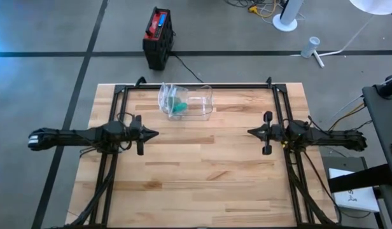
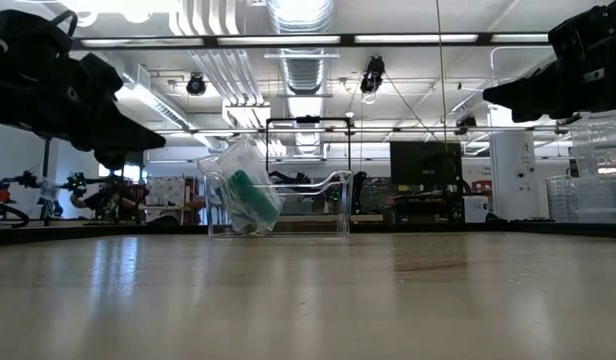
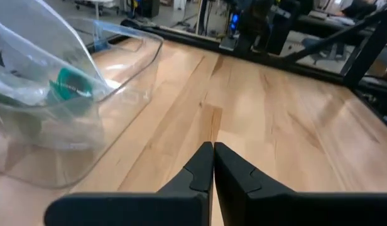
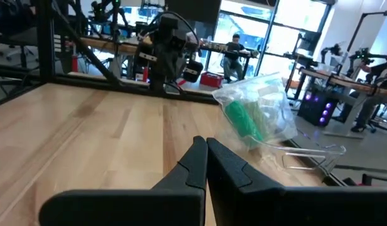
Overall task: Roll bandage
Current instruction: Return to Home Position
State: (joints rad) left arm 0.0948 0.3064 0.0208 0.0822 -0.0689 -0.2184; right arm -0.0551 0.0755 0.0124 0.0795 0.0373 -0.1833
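Observation:
A clear plastic tray [image 1: 195, 102] stands on the wooden table near its far edge. In it lies a clear plastic bag [image 1: 172, 98] with a green bandage roll [image 1: 178, 109] inside; the roll also shows in the left wrist view [image 3: 71, 85] and the right wrist view [image 4: 244, 122]. My left gripper [image 1: 155, 134] hovers at the table's left side, shut, pointing toward the middle. My right gripper [image 1: 250, 132] hovers at the right side, shut, pointing toward the middle. Both hold nothing.
A black metal frame [image 1: 196, 86] runs along the table's far edge and down both sides under the arms. Bare wood [image 1: 202, 172] lies between the grippers and toward the near edge. A red and black box [image 1: 159, 35] sits on the floor beyond the table.

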